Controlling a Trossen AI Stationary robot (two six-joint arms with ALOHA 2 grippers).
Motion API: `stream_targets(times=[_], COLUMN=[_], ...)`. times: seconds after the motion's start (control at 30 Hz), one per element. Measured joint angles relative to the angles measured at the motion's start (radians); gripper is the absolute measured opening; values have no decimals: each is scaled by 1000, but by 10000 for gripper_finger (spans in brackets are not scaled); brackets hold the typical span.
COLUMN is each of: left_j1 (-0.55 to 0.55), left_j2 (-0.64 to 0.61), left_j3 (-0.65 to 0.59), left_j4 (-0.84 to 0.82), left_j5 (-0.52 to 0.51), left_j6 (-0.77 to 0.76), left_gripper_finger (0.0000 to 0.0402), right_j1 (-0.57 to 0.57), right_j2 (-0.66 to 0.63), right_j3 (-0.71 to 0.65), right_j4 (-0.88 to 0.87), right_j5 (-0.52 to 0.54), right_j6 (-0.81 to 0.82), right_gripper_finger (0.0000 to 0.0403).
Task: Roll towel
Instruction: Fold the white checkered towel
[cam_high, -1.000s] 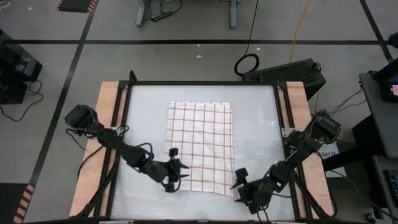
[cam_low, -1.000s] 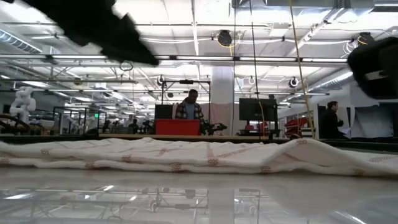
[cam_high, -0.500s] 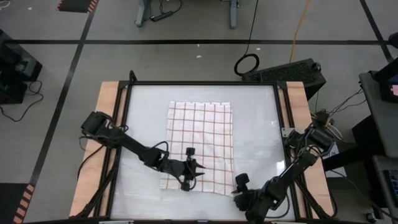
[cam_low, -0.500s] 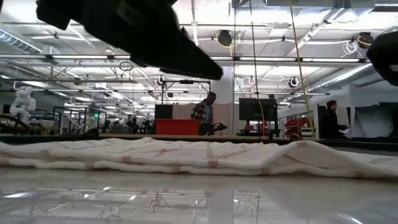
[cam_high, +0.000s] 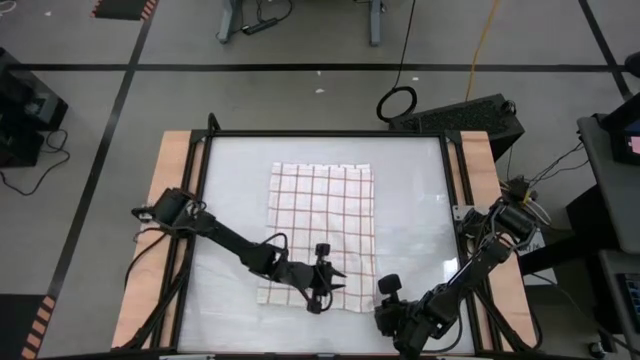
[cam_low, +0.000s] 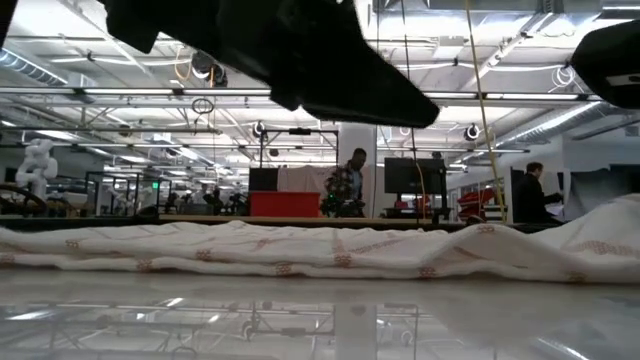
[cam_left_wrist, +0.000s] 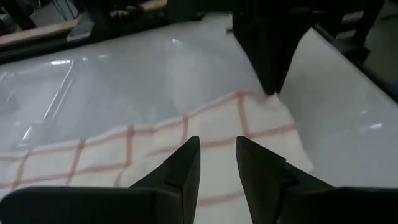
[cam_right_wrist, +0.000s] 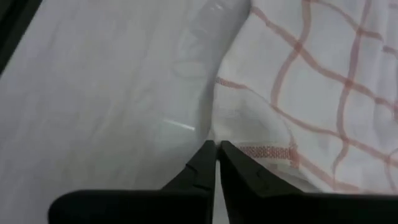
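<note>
The white towel (cam_high: 322, 230) with thin red-brown grid lines lies spread flat in the middle of the table. My left gripper (cam_high: 325, 290) hovers open above the towel's near edge (cam_left_wrist: 217, 124), its fingers apart and clear of the cloth. My right gripper (cam_high: 380, 298) is at the towel's near right corner, shut on it. In the low view that corner (cam_low: 610, 225) stands raised above the rest of the towel (cam_low: 300, 250). My right gripper (cam_right_wrist: 216, 146) pinches the towel's near right corner (cam_right_wrist: 231, 134) between its two fingertips. The fingers slant down from the table's near right side. The corner is lifted a little off the table; the rest of the towel lies flat.
A black frame (cam_high: 320, 133) borders the white tabletop, with wooden strips (cam_high: 170, 200) at both sides. Bare tabletop (cam_high: 230, 220) lies left and right of the towel. People stand in the room beyond the far edge (cam_low: 350, 185).
My left gripper has moved toward the table's right edge, along the towel's near edge, and now hangs over the cloth. My right gripper has tipped further down and shut on the near right corner, which has risen off the table while the rest stayed flat.
</note>
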Motion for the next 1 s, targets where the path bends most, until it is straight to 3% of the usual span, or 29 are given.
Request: stream_targets(times=[0.17, 0.3, 0.43, 0.7, 0.77, 1.0], left_j1=[0, -11, -39, -88, -87, -84], left_j2=[63, 122, 177, 228, 241, 246], left_j3=[43, 97, 148, 216, 234, 246], left_j4=[98, 108, 129, 137, 136, 141], left_j5=[115, 129, 113, -20, -73, -107], left_j6=[0, 3, 65, 89, 78, 51], left_gripper_finger=[109, 109, 129, 212, 217, 219], right_j1=[-21, -42, -62, -68, -69, -89], right_j2=[0, 0, -1, -57, -76, -101], right_j3=[0, 0, 0, 0, 0, 0], right_j4=[2, -5, -11, -16, -12, -7], right_j5=[-27, -31, -32, -31, -13, 13], right_j6=[29, 60, 73, 75, 76, 138], right_gripper_finger=[2, 3, 1, 1, 1, 0])
